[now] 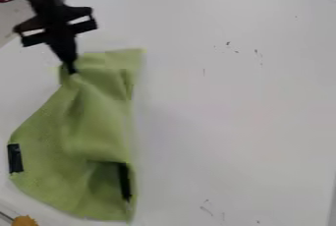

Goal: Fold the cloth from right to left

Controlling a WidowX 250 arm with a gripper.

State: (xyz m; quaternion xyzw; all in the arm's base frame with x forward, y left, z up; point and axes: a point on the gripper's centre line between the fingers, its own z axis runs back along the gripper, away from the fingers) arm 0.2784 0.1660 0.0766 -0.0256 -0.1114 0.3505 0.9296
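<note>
Where the pincer meets the upper left part of the green cloth, its fingers are together, clamped on the fabric, and folds run downward from the grip. The cloth lies on the left side of the white desk, rumpled near the top and broader toward the bottom. One dark strip marks its left edge; another lies near the lower right edge, beside a shaded fold. The material is judged light, soft and limp, unlikely to break or to slip readily from a firm pinch, but apt to bunch and to trail behind the held point. For a fold from right to left, a free right-hand edge or corner would probably serve best, taken shallowly so that the layer beneath is not caught.
</note>
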